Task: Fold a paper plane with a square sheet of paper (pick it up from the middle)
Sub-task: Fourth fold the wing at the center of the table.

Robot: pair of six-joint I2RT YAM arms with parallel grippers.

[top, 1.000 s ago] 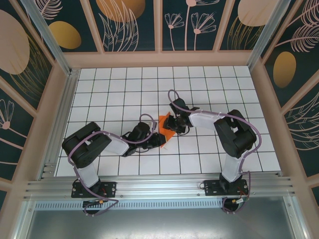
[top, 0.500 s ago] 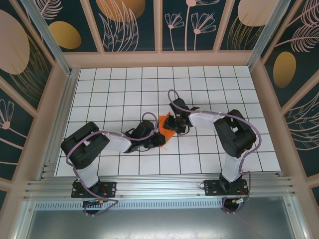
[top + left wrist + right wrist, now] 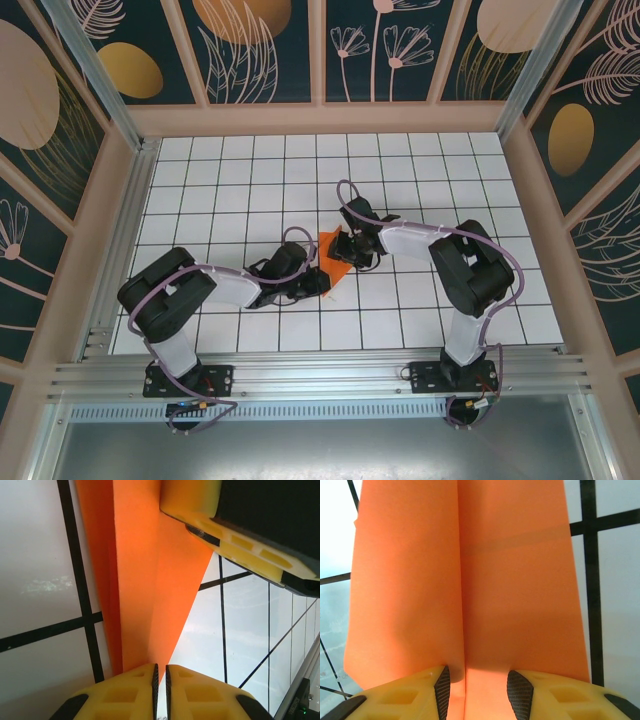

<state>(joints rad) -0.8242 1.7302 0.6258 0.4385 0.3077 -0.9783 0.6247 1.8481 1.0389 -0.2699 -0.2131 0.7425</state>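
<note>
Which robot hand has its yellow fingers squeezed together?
The left gripper: its fingers nearly touch at the orange paper; on the right gripper they stand apart.

Left hand (image 3: 160, 669) is pinched nearly closed (pads (image 3: 131, 692) almost touching), while right hand (image 3: 477, 680) stands parted.

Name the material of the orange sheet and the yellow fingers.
Sheet: thin matte paper, going by its sharp crease and flat layers.
Fingers: likely moulded matte plastic, with recessed pockets; dark pads look like textured rubber.
</note>
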